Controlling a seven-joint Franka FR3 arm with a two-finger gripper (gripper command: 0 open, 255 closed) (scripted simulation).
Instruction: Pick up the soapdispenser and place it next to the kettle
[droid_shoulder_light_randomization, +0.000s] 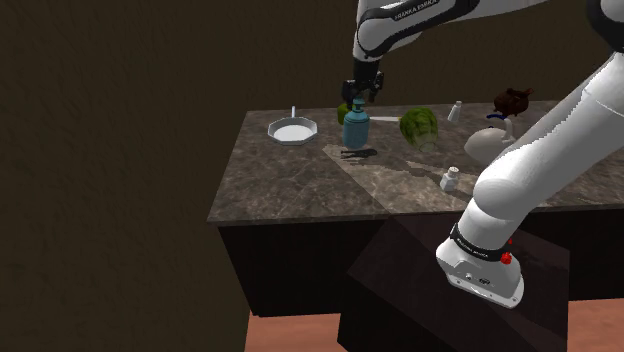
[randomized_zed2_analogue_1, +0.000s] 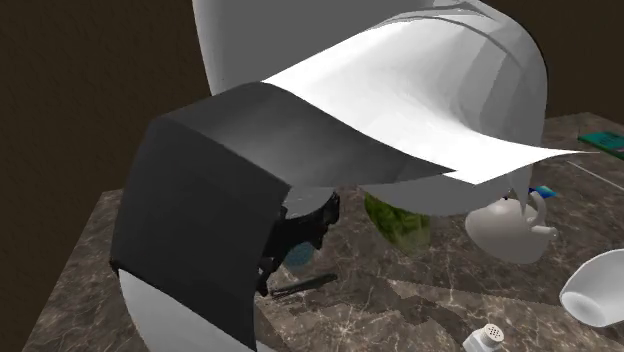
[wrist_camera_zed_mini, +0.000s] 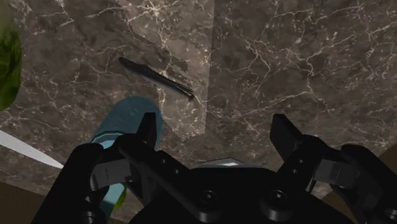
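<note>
The teal soap dispenser (droid_shoulder_light_randomization: 355, 129) stands upright near the back of the dark marble counter (droid_shoulder_light_randomization: 290, 185). My black gripper (droid_shoulder_light_randomization: 363, 97) hangs just above its pump. In the wrist view the gripper (wrist_camera_zed_mini: 216, 130) is open, and the dispenser (wrist_camera_zed_mini: 125, 122) lies beside and partly behind one finger (wrist_camera_zed_mini: 147, 130), not between the two. The white kettle (randomized_zed2_analogue_1: 508, 228) sits further along the counter, past a green lettuce (randomized_zed2_analogue_1: 398, 222); in the shoulder view the kettle (droid_shoulder_light_randomization: 484, 146) is partly hidden by my arm.
A pair of thin black tongs (wrist_camera_zed_mini: 156, 77) lies on the counter below the gripper. A white pan (droid_shoulder_light_randomization: 292, 130) stands to the dispenser's left in the shoulder view. Two small shakers (droid_shoulder_light_randomization: 450, 179), (droid_shoulder_light_randomization: 455, 110), a dark teapot (droid_shoulder_light_randomization: 513, 100) and a white bowl (randomized_zed2_analogue_1: 598, 287) stand around the kettle.
</note>
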